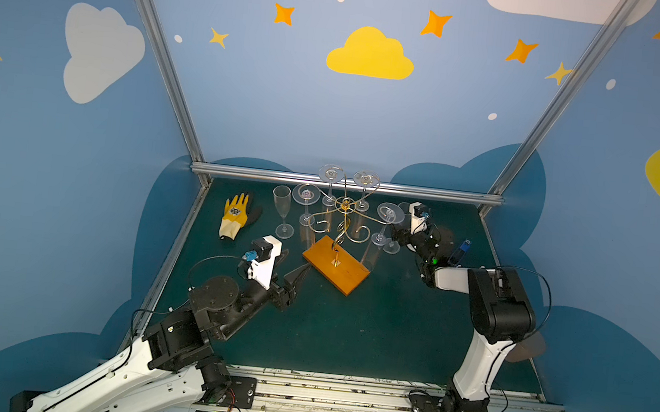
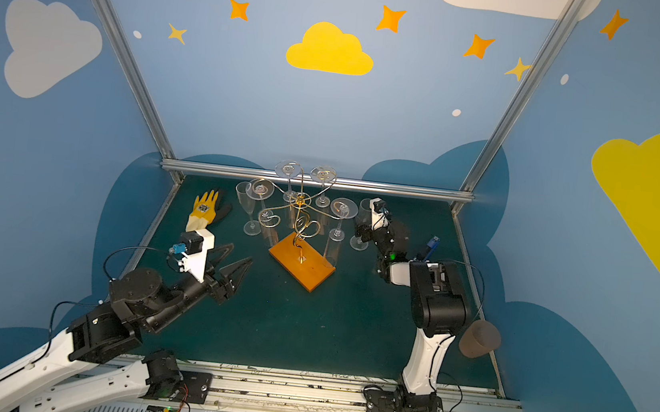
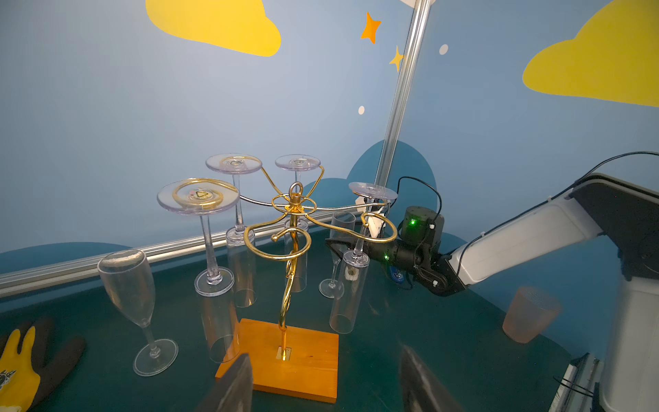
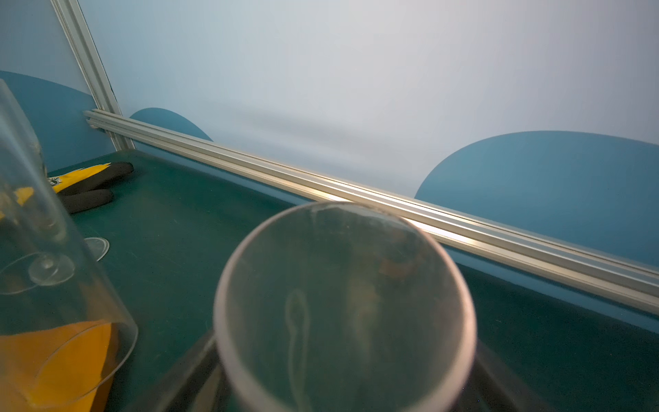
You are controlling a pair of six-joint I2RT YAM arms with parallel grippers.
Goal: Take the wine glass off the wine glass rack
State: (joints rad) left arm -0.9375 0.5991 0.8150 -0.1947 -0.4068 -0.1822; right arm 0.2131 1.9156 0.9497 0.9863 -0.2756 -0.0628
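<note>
Gold wire on an orange wooden base, the wine glass rack (image 1: 343, 277) is standing in the middle of the green table (image 1: 348, 334). Four clear glasses are hanging upside down from its curled arms, their feet resting in the spirals. The wine glass (image 3: 341, 226) is standing upright on the table just to the right of the rack, off its arms. The right end effector (image 4: 344, 342) is flanking this glass with a finger on either side of the bowl. Whether it is clenching the glass or sitting loose around it I cannot tell, since the right wrist view is showing only the blurred rim filling the gap. The left end effector (image 2: 240, 253) is hovering released, fingers spread and holding nothing, near the left corner of the rack's base. Another upright glass (image 1: 281, 206) is standing left of the rack and a yellow and black glove (image 1: 235, 216) is lying farther left. A pinkish cup (image 2: 479, 339) is sitting well to the right of the rack.
</note>
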